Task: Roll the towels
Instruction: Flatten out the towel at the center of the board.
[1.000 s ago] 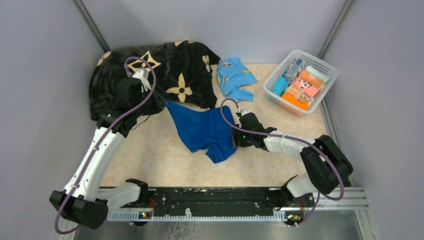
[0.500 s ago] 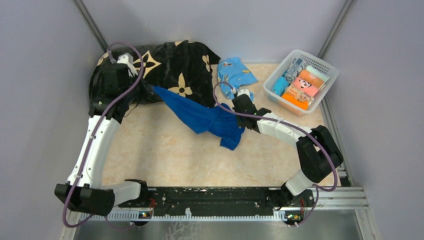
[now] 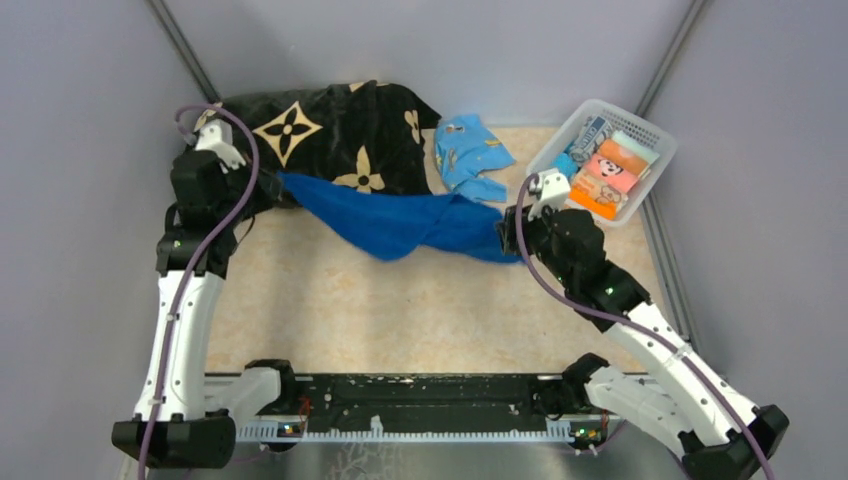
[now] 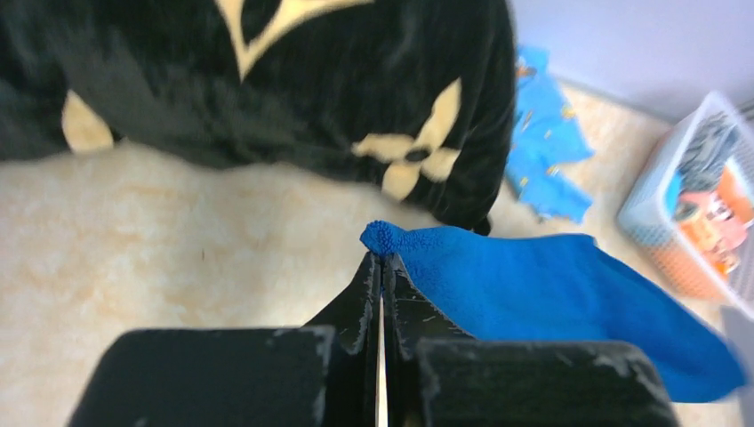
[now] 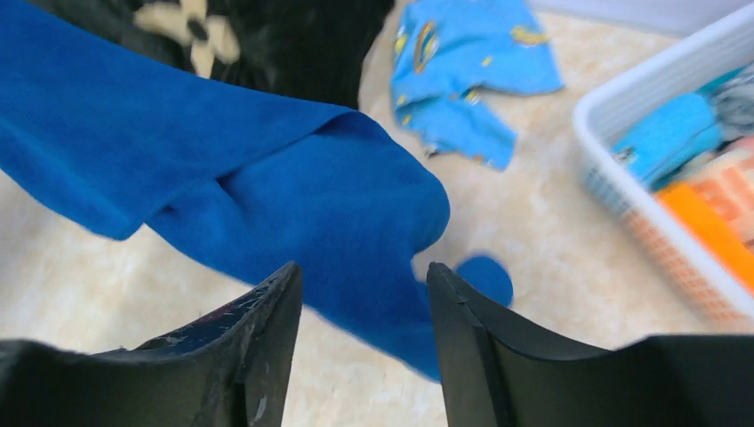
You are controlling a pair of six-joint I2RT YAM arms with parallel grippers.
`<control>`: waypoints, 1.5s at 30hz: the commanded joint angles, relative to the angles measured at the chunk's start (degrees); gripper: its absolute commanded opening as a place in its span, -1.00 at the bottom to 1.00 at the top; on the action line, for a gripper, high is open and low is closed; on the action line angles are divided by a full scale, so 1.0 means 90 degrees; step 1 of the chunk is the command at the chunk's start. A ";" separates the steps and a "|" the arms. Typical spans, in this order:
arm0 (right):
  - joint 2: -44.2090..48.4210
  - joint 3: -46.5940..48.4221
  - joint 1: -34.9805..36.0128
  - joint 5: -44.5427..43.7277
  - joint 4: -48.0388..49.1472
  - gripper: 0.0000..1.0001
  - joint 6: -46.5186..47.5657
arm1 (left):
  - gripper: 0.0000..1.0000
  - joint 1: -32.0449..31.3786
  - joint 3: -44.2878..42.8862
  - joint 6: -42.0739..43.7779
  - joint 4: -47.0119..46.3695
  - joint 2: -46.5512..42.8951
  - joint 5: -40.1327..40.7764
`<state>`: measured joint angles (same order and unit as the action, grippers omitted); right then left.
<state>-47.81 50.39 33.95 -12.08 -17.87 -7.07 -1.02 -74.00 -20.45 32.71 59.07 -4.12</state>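
Note:
The royal-blue towel (image 3: 400,222) hangs stretched over the middle of the table, clear of it. My left gripper (image 3: 272,185) is shut on its left corner (image 4: 384,237) and holds it up beside the black blanket. My right gripper (image 3: 503,238) is open at the towel's right end; in the right wrist view the towel (image 5: 293,178) lies beyond the spread fingertips (image 5: 363,271). The small turquoise towel (image 3: 470,150) lies crumpled at the back and also shows in the right wrist view (image 5: 462,53). A white cloth with dark print (image 3: 592,133) seems to sit in the basket.
The black blanket with cream flowers (image 3: 340,130) is heaped at the back left, right behind the left gripper. A white basket (image 3: 660,142) with several folded cloths stands at the back right, close to the right wrist. Grey walls close off the left, right and back sides.
My left gripper pulled the blue towel's corner left and back. My right arm swung right, stretching the towel out, and its jaws now stand open.

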 commanded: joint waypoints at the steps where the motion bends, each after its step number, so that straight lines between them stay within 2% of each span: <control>1: 0.0019 -0.0690 -0.0023 0.1258 0.0110 0.17 -0.0438 | -1.00 0.0062 0.0999 0.0182 -0.0180 -0.0074 -0.0207; 5: -0.0544 -0.0774 -0.0023 0.1817 0.0435 0.28 -0.0664 | -0.92 0.0059 0.1462 0.0231 -0.0303 0.0038 -0.0634; 7: -0.0910 -0.0716 -0.0023 0.1831 0.0525 0.27 -0.0753 | -0.86 0.0060 0.1500 0.0241 -0.0157 0.0183 -0.0417; 9: -0.1229 -0.0704 -0.0023 0.1625 0.0593 0.26 -0.0854 | -0.75 0.0056 0.1485 0.0225 0.0115 0.0331 0.0238; 12: -0.1675 -0.0722 -0.0023 0.1384 0.0606 0.26 -0.0942 | -0.31 0.0057 0.1465 0.0255 0.0390 0.0510 0.1042; 15: -0.2015 -0.0752 -0.0023 0.1338 0.0564 0.26 -0.1048 | 0.07 0.0058 0.1518 0.0347 0.0497 0.0653 0.1208; 19: -0.2381 -0.0696 -0.0023 0.0767 0.0144 0.23 -0.1295 | 0.35 0.0048 0.1529 0.0239 0.0681 0.0741 0.1159; 22: -0.2606 -0.0630 -0.0041 0.0099 -0.0302 0.20 -0.1391 | 0.43 -0.0015 0.1602 0.0160 0.0756 0.0673 0.0789; 24: -0.2797 -0.0623 -0.0183 0.0025 -0.0489 0.18 -0.1401 | 0.49 -0.0134 0.1767 0.0079 0.0751 0.0615 0.0630; 28: -0.3107 -0.0650 -0.0459 0.0411 -0.0413 0.12 -0.1394 | 0.54 -0.0436 0.2325 -0.0229 0.0734 0.0488 0.0211; 35: -0.3667 -0.0720 -0.1008 0.1419 0.0199 -0.03 -0.1371 | 0.56 -0.1743 0.3051 -0.0995 0.0636 0.0617 0.0542; 45: -0.4192 -0.0865 -0.1432 0.2216 0.0961 -0.16 -0.1226 | 0.56 -0.2150 0.3341 -0.1165 0.0800 0.0700 0.0625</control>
<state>-83.79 42.74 21.98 3.53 -14.61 -19.11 -19.31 -44.27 -29.63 39.09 64.75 0.67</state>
